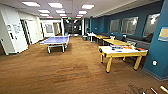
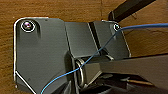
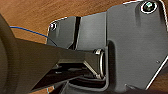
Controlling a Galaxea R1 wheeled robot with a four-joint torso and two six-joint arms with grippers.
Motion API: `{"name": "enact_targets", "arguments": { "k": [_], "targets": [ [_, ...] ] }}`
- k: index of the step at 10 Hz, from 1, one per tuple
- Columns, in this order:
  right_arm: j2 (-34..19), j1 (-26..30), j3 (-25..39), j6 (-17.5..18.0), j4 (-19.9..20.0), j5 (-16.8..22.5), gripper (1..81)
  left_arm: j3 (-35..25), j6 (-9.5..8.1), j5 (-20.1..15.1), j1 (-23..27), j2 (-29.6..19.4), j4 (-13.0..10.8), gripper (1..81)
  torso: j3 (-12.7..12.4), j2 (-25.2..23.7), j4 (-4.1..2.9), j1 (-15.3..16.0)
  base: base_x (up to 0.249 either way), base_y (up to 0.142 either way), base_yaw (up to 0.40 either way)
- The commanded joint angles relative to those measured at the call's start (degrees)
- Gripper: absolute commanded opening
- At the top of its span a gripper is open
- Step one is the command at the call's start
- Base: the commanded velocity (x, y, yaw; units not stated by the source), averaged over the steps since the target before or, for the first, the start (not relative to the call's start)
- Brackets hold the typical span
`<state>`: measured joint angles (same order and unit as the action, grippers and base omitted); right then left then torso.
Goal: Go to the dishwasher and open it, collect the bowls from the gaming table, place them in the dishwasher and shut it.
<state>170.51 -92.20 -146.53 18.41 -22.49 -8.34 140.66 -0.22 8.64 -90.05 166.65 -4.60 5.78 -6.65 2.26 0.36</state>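
— Arms first: how are they posed?

— Both wrist views look down past the robot's own dark plate and jointed bar onto brown carpet (image 2: 50, 10), so both arms hang low over the floor. A thin blue cable (image 2: 100, 50) crosses the left wrist view, and a stretch of it also shows in the right wrist view. Whether either end effector is spread or pressed together, I cannot tell; the fingers cannot be made out.

— Where is the gaming table?

— On the right, at middle distance in the head view: the gaming table (image 1: 117, 52) has a white top and yellow sides and legs, and it stands near the teal wall (image 1: 160, 50). Some small coloured items lie on its far right part, too blurred to name. It is well apart from both arms.

— Anything else around?

— A blue table-tennis table (image 1: 56, 40) stands further off, left of centre. Yellow-topped desks (image 1: 115, 41) line up beyond the gaming table along the right wall. At the near right corner of the head view some thin rods and cables lie on the carpet.
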Motion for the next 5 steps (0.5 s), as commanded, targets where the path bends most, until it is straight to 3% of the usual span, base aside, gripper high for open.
{"name": "enact_targets", "arguments": {
  "k": [1,5],
  "targets": [
    [0.2,2.6,0.7,-0.1,-0.4,2.2,81.1,-0.6,0.13,-2.7,2.6,-0.1,-0.8,81.1,0.0,0.0,0.00,0.0,0.136,0.000,0.000],
    [-0.1,2.7,0.5,-0.1,-0.7,2.2,81.1,-0.8,0.57,-2.6,2.7,0.3,-0.9,81.1,0.0,0.0,0.00,0.0,0.138,0.000,0.000]
  ]
}}
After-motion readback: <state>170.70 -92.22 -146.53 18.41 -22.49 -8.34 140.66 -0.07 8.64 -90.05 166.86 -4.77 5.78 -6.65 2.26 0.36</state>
